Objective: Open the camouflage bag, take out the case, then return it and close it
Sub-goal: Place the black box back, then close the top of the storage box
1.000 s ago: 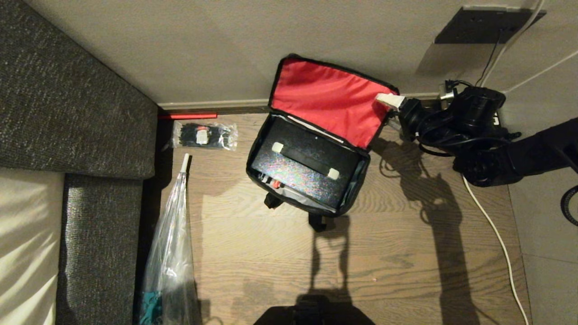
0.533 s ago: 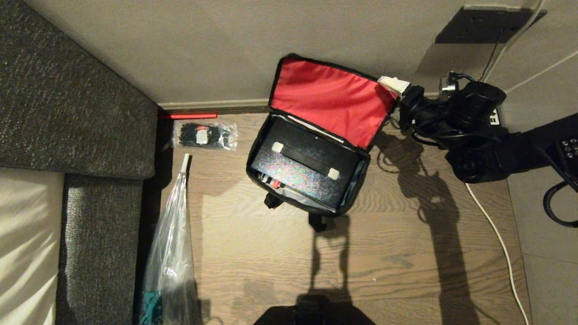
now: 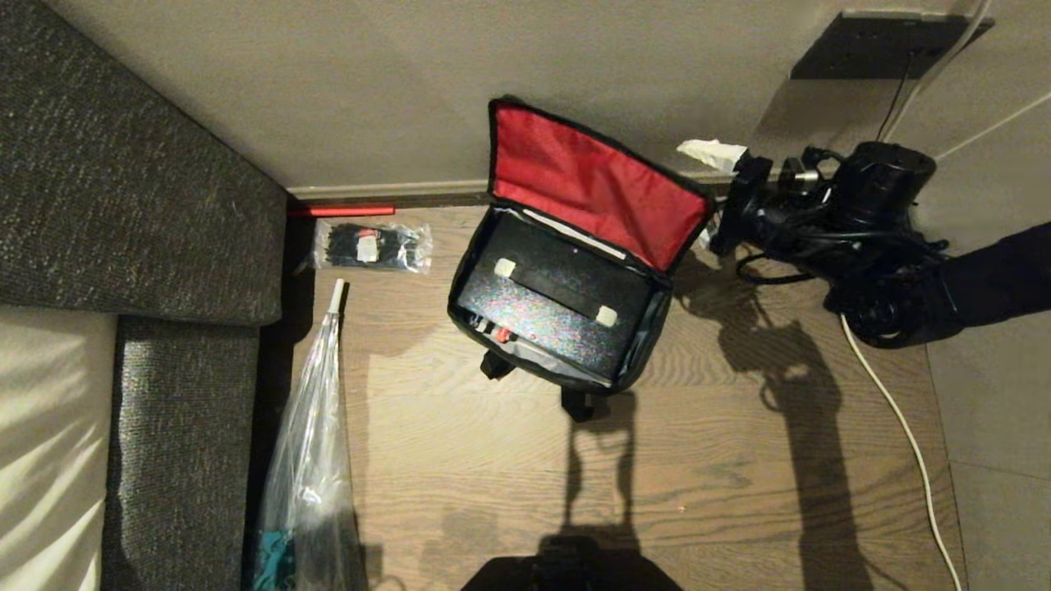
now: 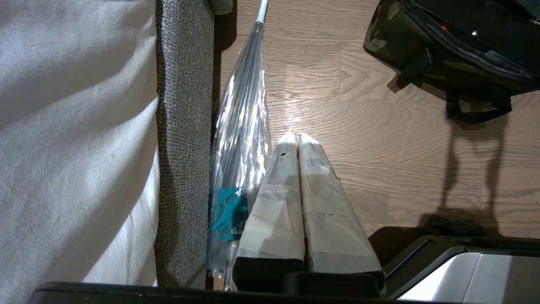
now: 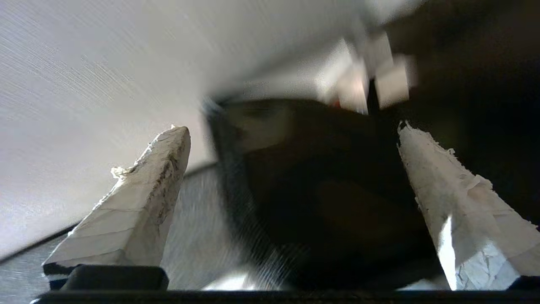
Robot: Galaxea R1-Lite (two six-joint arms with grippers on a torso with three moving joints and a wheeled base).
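The camouflage bag (image 3: pixel 566 271) on the wooden floor (image 3: pixel 722 460) is seen steeply from above in the head view; its near side is shared, low and close, by the left wrist view; a blurred, close dark mass is faced in the right wrist view.

No readable text, brand or number anywhere in the three views. The clear packet (image 3: pixel 371 246) by the wall has a small white-and-red label, possibly printed, but too small to read. The teal print on the plastic-wrapped umbrella (image 4: pixel 228 209) looks like a pattern, not letters; the case (image 3: pixel 552 308) shows only blank white strips and a red spot.
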